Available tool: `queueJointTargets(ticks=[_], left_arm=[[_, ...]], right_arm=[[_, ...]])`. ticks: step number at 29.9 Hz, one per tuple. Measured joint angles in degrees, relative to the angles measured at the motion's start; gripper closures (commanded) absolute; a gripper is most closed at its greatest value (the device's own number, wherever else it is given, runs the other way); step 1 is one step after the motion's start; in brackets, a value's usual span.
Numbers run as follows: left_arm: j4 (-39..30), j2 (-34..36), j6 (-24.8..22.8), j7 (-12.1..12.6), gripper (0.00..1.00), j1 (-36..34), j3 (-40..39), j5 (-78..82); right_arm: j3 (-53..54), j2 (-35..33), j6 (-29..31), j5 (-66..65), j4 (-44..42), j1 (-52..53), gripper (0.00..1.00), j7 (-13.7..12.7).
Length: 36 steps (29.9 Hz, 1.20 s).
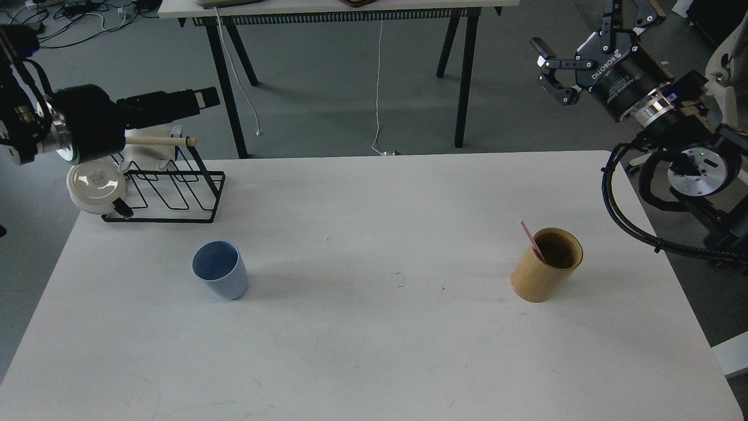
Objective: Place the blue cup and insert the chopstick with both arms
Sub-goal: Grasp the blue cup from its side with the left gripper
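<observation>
While upright, blue cup (pixel 219 278), pale, matte, handleless.

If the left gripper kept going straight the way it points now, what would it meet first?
Probably nothing on the table: the left gripper points rightward above the rack, toward a far table's leg. Depth is unclear.

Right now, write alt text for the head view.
A blue cup stands empty left of centre on a white table; a pink chopstick leans in a wooden cylinder at right. Both tools, left and right, hover beyond the table, holding nothing.
</observation>
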Motion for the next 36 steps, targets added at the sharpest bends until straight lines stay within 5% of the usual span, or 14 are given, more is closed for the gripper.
queueJointTargets(ticks=[8, 17, 36], left_arm=[[-0.6, 0.61, 0.0, -4.48, 0.0, 3.11, 10.08, 17.32], [0.99, 0.0, 0.01, -5.54, 0.0, 6.65, 11.23, 19.01], [13.0, -5.05, 0.01, -12.96, 0.08, 6.34, 12.82, 22.81]], right_arm=[[-0.01, -0.29, 0.0, 0.0, -0.09, -0.55, 0.0, 0.0], [-0.01, -0.3, 0.0, 0.0, -0.21, -0.82, 0.0, 0.0], [0.12, -0.48, 0.0, 0.0, -0.11, -1.87, 0.0, 0.09]])
